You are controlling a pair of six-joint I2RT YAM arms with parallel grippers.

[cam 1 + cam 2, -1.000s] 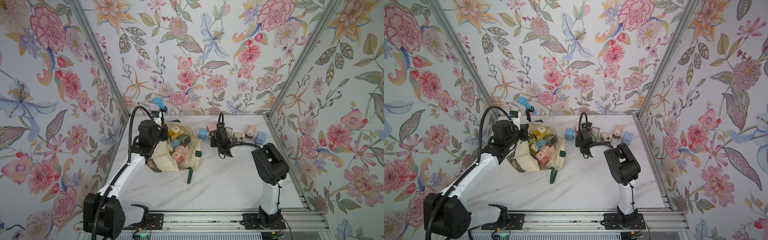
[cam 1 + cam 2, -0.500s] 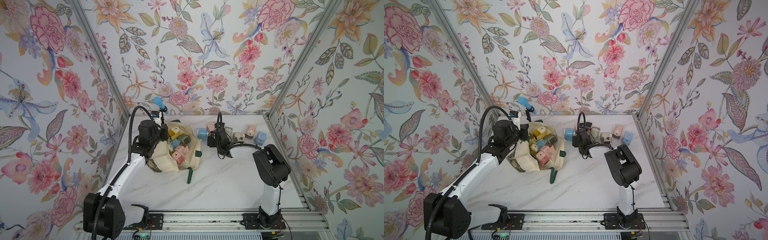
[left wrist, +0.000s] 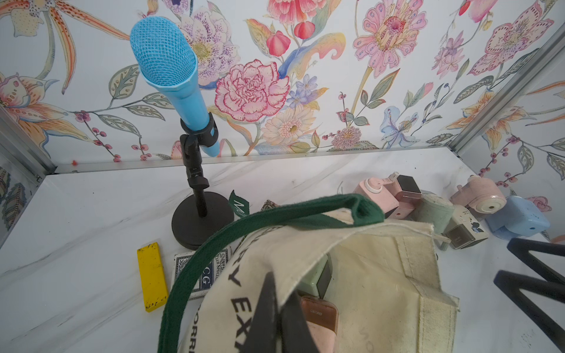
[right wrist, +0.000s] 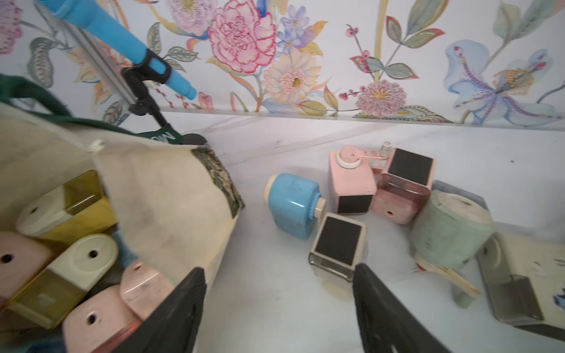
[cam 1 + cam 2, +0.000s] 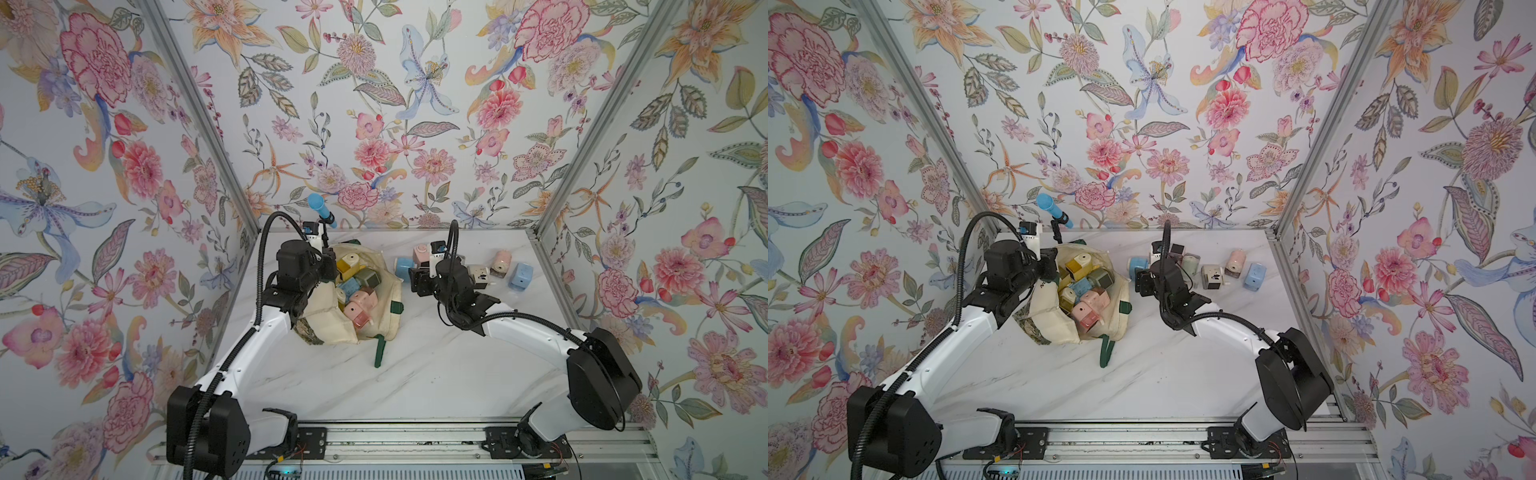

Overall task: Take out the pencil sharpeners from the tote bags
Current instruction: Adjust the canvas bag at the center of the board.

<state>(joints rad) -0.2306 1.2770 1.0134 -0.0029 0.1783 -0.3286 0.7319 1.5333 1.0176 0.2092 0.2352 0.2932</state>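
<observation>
The cream tote bag lies open at the back left of the table, with several pencil sharpeners inside, pink, yellow, blue and green. My left gripper is shut on the bag's lettered rim and holds the mouth up. More pencil sharpeners lie on the table to the right: a blue one, two pink ones, a cream one with a dark face. My right gripper hangs open between the bag and that group, with nothing between its fingers.
A blue microphone on a black stand sits behind the bag in the back left corner. A flat yellow bar and a card deck lie beside the stand. A green strap handle trails toward the front. Flowered walls enclose three sides.
My right gripper has opened wider and risen higher above the table. The left arm and the bag have not moved.
</observation>
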